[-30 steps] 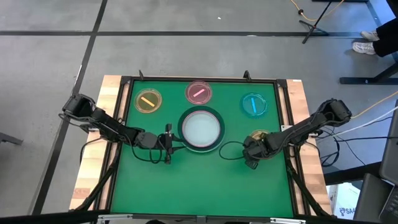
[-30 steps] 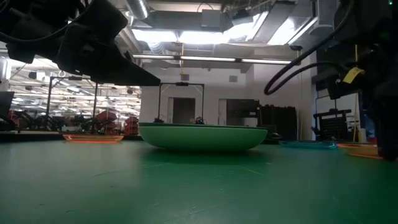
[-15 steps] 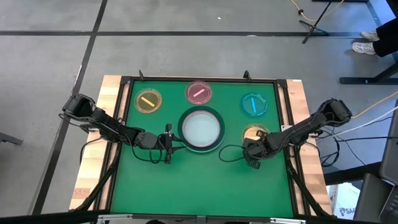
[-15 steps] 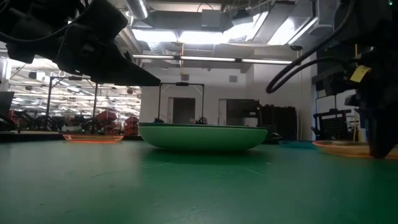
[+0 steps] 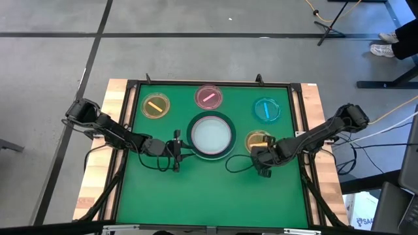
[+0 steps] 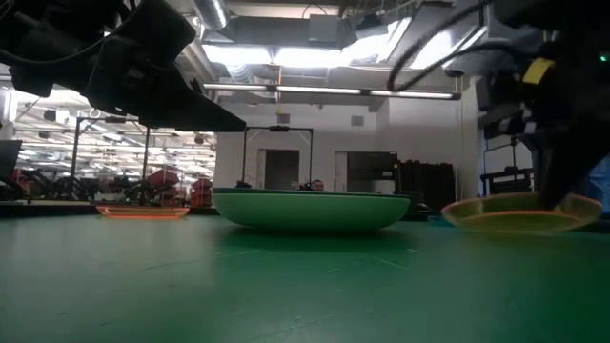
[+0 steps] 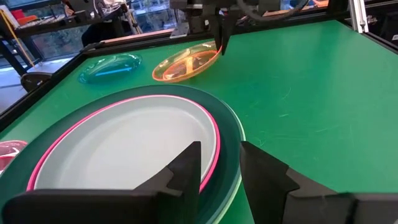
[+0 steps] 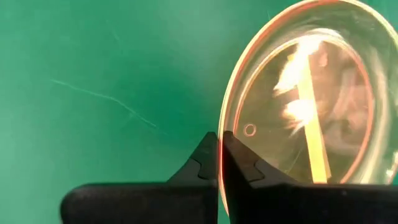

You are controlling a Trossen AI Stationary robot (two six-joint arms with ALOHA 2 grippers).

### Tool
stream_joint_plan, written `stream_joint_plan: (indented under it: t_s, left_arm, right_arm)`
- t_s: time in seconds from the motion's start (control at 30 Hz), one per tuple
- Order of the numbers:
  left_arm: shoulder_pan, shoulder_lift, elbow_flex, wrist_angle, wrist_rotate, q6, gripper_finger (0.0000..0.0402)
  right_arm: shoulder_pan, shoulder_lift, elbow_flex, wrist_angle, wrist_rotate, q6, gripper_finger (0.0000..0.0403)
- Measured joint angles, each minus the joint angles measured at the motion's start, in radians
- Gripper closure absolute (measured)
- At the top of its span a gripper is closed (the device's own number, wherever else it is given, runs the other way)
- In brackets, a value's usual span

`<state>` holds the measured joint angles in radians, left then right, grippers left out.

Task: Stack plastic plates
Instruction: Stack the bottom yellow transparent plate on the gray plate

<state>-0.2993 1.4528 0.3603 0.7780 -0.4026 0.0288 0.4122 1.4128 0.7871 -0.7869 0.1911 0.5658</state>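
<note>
The right gripper (image 5: 262,158), arm stretched low over the counter (image 5: 196,189), pinches the amber plate (image 5: 258,141) by its rim, tilted beside the stacked plates (image 5: 210,135); the left gripper (image 5: 176,151) waits there, fingers apart

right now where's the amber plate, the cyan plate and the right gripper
amber plate (image 5: 257,139): high view, its centre
cyan plate (image 5: 266,109): high view, its centre
right gripper (image 8: 219,157): right wrist view, fingertips pinching the amber plate's rim
</note>
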Motion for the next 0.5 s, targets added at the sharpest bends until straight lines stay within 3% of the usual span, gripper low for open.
stream_joint_plan:
  t_s: [0.5]
  left_arm:
    - [0.000, 0.000, 0.000, 0.000, 0.000, 0.000, 0.0298]
  right_arm:
    - [0.001, 0.000, 0.135, -0.001, -0.073, -0.103, 0.0403]
